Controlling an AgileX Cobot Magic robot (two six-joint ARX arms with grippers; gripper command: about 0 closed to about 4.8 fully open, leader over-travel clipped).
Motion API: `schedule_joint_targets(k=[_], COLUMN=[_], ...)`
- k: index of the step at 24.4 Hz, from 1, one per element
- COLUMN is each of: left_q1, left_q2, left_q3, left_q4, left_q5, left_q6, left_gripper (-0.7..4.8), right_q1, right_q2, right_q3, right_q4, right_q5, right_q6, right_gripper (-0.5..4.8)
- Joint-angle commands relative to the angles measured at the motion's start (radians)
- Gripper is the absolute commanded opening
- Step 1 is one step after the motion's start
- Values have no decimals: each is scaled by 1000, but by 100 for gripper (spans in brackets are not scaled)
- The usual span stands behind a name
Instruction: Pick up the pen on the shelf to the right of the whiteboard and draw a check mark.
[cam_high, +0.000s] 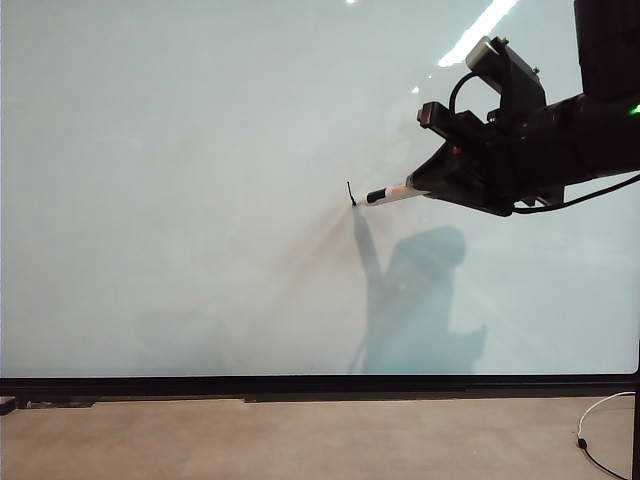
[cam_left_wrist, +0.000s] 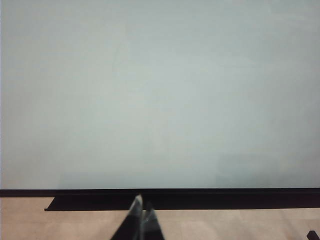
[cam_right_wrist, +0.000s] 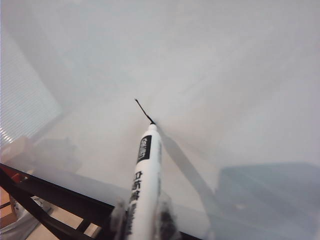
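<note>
Pen (cam_high: 392, 194), clamped in the right gripper (cam_high: 428, 184), touched the whiteboard (cam_high: 180, 200) at a short check mark (cam_high: 350, 192) stroke; the left gripper (cam_left_wrist: 142, 214) sat closed below.

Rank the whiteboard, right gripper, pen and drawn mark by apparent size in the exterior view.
1. Whiteboard, fills nearly the whole view.
2. Right gripper, shut on the pen; it sits nearer the camera, so it looks larger than it would at the board.
3. Pen, only its front part shows.
4. Mark, a short stroke at the pen tip.
</note>
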Motion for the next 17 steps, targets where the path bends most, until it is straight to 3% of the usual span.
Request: schedule_joint_targets(k=[1, 17], left_q1=[0, 0], left_q2=[0, 0], left_q3=[3, 3], left_q4=[13, 13], left_q5=[0, 0], left_q6=[4, 4], left_gripper=[-4, -4], right_q1=[-1, -1], right_q2=[-5, -5], right_q3=[2, -34], right_q4=[3, 5], right_q5=[30, 82], right_q6=[-6, -7], right_gripper=[-5, -5])
